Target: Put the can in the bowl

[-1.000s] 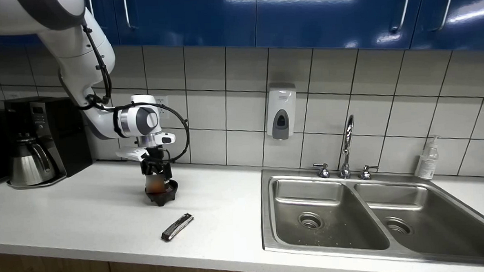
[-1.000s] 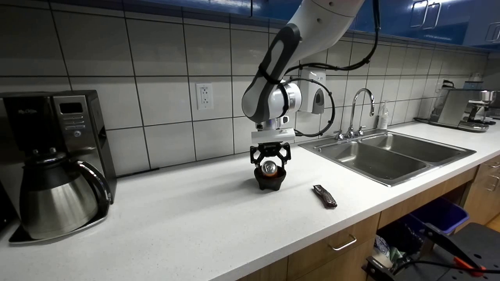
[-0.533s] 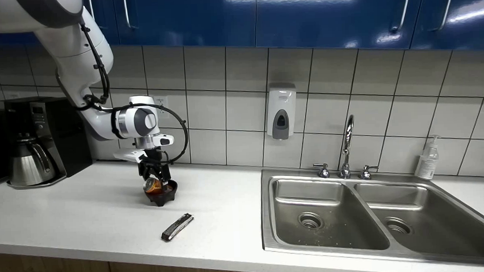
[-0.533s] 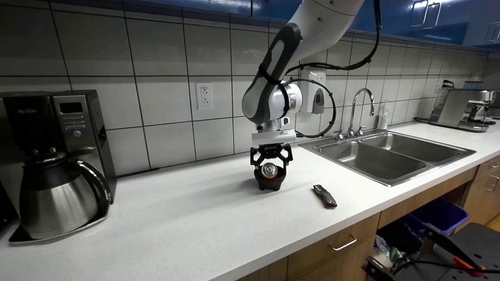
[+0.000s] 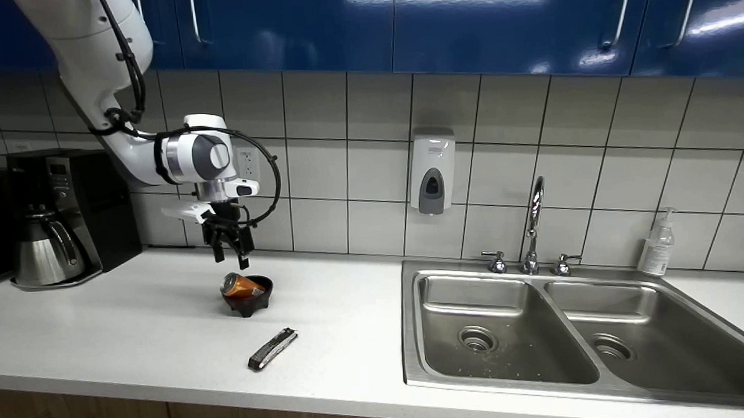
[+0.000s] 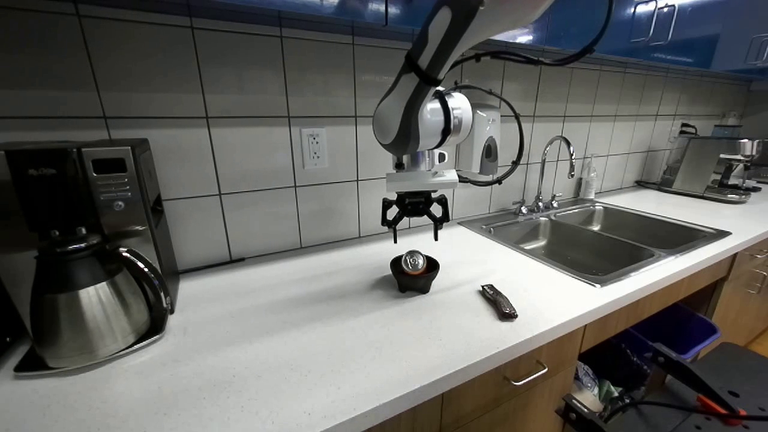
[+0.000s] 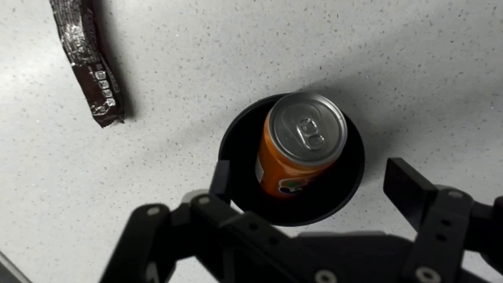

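The orange can (image 5: 245, 287) with a silvery top rests tilted inside the small black bowl (image 5: 247, 307), leaning on its rim. In an exterior view, the can's top (image 6: 414, 261) faces the camera above the front of the bowl (image 6: 414, 283). My gripper (image 5: 231, 263) is open and empty above the bowl, apart from the can; it also shows in an exterior view (image 6: 416, 240). In the wrist view, the fingertips (image 7: 307, 173) stand wide apart, with the can (image 7: 302, 137) and the bowl (image 7: 346, 184) below. The can's lower end is deep in the bowl.
A dark wrapped bar (image 5: 272, 349) lies on the counter near the bowl; it also shows in the wrist view (image 7: 88, 67). A coffee maker (image 6: 114, 204) with a steel carafe stands to one side. A double steel sink (image 5: 413, 333) with a faucet (image 5: 535, 214) lies to the other.
The gripper's fingers, around the can in the bowl one second ago, have opened. The can has settled slightly lower. The gripper has then risen straight up, leaving the can in the bowl.
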You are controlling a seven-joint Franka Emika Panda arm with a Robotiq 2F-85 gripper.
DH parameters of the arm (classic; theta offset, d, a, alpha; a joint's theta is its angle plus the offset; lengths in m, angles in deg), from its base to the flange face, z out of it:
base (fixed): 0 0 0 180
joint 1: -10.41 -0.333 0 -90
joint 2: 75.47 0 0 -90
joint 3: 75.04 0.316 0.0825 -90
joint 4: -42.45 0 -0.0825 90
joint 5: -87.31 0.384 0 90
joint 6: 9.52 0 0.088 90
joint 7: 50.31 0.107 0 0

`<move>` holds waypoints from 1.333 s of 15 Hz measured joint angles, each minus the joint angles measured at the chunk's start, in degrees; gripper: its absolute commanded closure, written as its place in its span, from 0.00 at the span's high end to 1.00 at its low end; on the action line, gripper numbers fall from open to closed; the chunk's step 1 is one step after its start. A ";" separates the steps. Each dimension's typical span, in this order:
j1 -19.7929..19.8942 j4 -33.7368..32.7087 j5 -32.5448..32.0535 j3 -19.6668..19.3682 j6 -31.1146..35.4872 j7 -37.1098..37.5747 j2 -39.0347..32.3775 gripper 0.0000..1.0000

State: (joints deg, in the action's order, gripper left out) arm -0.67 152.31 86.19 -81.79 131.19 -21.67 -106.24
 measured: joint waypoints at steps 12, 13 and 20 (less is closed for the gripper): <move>-0.47 29.44 -5.37 -0.90 12.37 5.16 20.08 1.00; -0.20 32.14 -6.08 -0.91 13.55 5.16 21.99 1.00; 2.86 43.63 -11.51 0.39 15.12 3.91 31.47 1.00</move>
